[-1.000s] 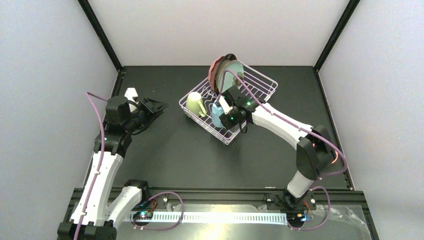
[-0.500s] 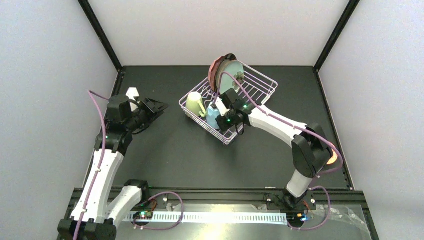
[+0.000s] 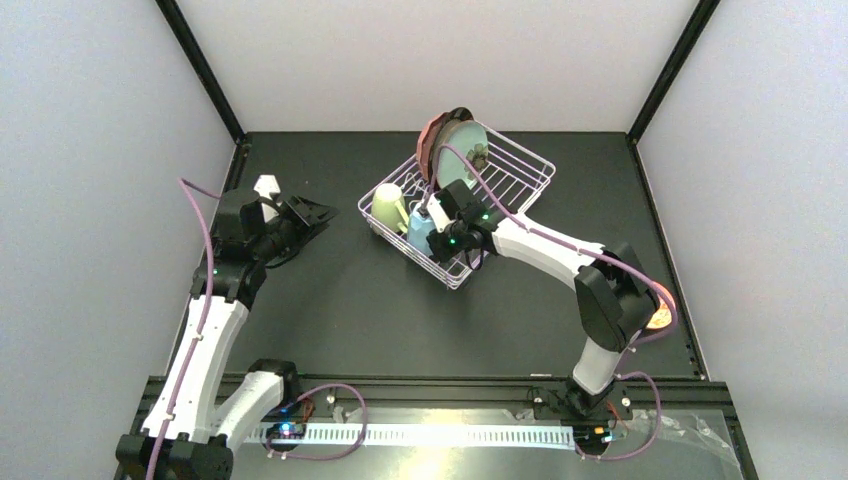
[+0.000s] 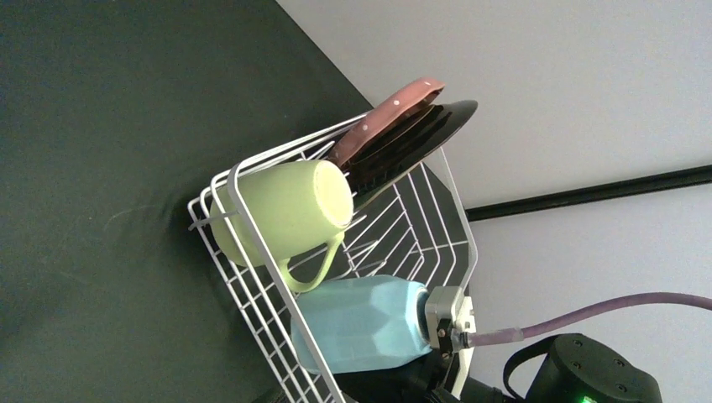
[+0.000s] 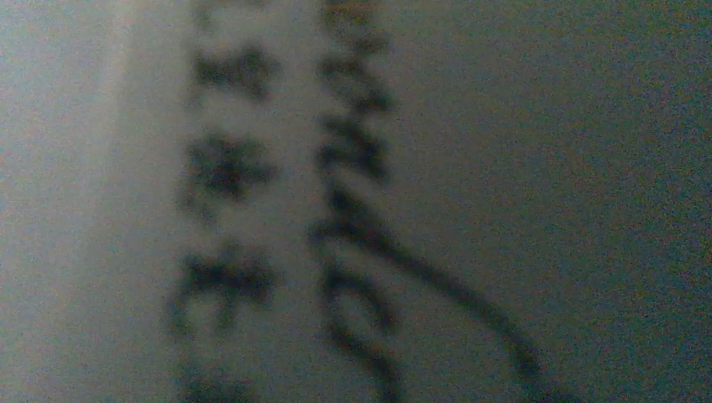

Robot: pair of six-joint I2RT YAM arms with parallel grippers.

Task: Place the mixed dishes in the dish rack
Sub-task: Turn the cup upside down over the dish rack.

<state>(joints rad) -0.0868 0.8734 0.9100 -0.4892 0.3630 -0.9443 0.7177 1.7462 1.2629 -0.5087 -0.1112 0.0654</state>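
Over in the dish rack [image 3: 515,170], the plates [image 3: 455,150] stand at the far corner and the pale-green mug [image 3: 390,208] lies on its side, so it's mostly loaded. My right gripper [image 3: 438,222] reaches low into the rack, pinched on the light-blue mug [image 3: 418,230], not released yet. My left gripper [image 3: 308,215] hovers wide open and empty, well off to the left. An orange thing [image 3: 660,318] behind my right elbow might be what's left.
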